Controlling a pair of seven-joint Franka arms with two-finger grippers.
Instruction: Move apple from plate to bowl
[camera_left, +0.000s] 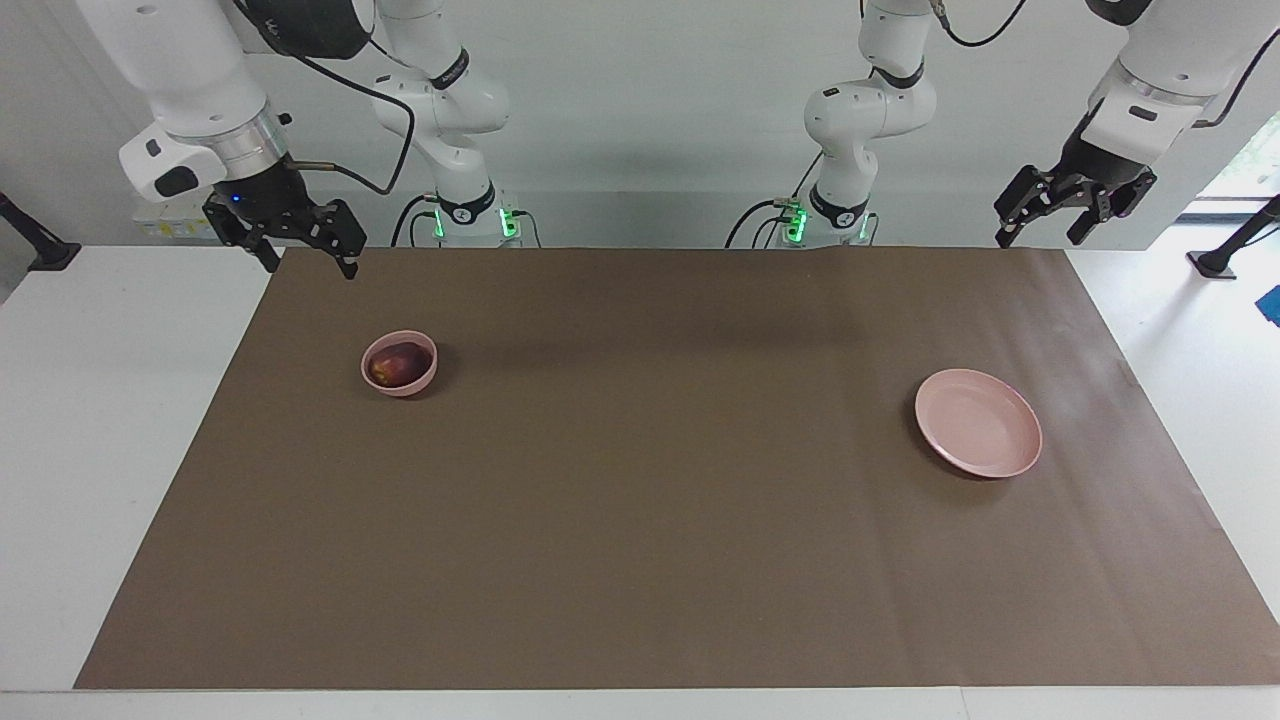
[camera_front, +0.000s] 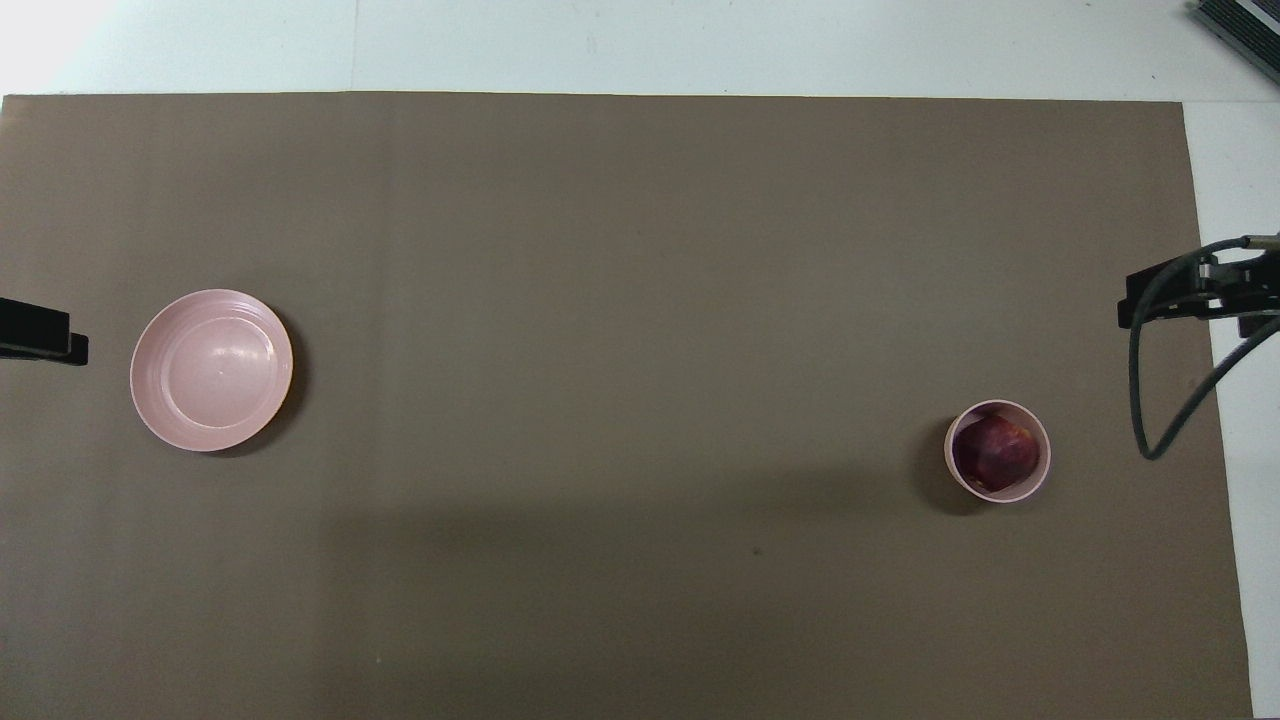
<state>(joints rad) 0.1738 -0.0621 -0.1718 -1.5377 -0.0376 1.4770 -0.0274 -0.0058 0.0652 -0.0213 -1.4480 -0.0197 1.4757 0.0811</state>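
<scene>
The dark red apple lies inside the small deep pink bowl toward the right arm's end of the table; both also show in the overhead view, the apple in the bowl. The wide pink plate is empty at the left arm's end, and it also shows in the overhead view. My right gripper is open and empty, raised over the mat's corner by its base, apart from the bowl. My left gripper is open and empty, waiting raised over the mat's edge near the plate's end.
A brown mat covers most of the white table. Only the tips of the grippers show at the overhead view's sides, the right gripper with its looping cable and the left gripper.
</scene>
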